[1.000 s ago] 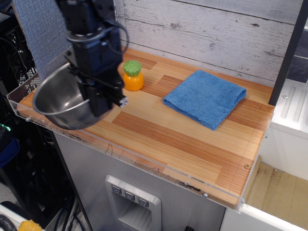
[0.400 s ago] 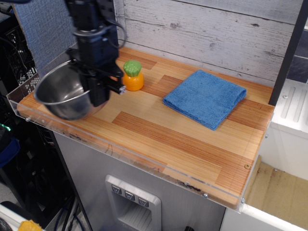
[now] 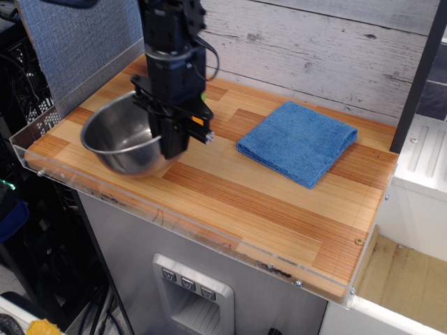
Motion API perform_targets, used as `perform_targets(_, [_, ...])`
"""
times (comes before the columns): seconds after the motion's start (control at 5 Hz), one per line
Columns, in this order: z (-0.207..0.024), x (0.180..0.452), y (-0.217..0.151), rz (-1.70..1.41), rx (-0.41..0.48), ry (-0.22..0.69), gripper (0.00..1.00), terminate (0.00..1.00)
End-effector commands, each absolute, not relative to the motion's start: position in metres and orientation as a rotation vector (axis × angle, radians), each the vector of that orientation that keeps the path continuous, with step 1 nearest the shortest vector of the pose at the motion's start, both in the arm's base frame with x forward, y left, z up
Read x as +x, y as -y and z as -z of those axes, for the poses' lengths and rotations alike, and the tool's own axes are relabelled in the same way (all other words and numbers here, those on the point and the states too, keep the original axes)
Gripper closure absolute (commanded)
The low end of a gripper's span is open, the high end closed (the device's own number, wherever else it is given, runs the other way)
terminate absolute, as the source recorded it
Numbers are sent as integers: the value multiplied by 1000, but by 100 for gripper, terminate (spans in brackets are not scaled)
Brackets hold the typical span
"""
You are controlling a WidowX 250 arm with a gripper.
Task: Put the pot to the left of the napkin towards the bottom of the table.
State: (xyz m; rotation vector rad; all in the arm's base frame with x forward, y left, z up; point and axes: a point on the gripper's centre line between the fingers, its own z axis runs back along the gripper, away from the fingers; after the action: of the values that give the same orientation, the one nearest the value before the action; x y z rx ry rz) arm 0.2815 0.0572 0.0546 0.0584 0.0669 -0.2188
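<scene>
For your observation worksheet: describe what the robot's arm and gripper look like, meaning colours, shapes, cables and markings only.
The arm is black and boxy, built of stacked block-shaped sections. A thin black cable loops out at its right side. The gripper is black too, narrowing to a slim vertical piece, with a small silvery screw head near its lower end. No lettering can be made out.

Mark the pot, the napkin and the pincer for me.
pot [image 3: 115,139]: observation image, inner wall of the steel bowl.
napkin [image 3: 297,142]: observation image, middle of the blue cloth.
pincer [image 3: 172,150]: observation image, lower tip at the pot's right rim.
</scene>
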Motion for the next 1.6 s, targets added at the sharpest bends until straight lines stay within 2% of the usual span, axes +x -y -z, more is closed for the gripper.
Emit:
perform_targets(0.0, [-45,287,-54,216,112,-126,100,0])
perform_targets(0.2, [-39,284,-57,196,96,-148,0,0])
perform_targets(1.0, [-104,280,-40,232,166,31,0,0])
perform_targets(1.4, [-105,287,-27,214,149,75,0,0])
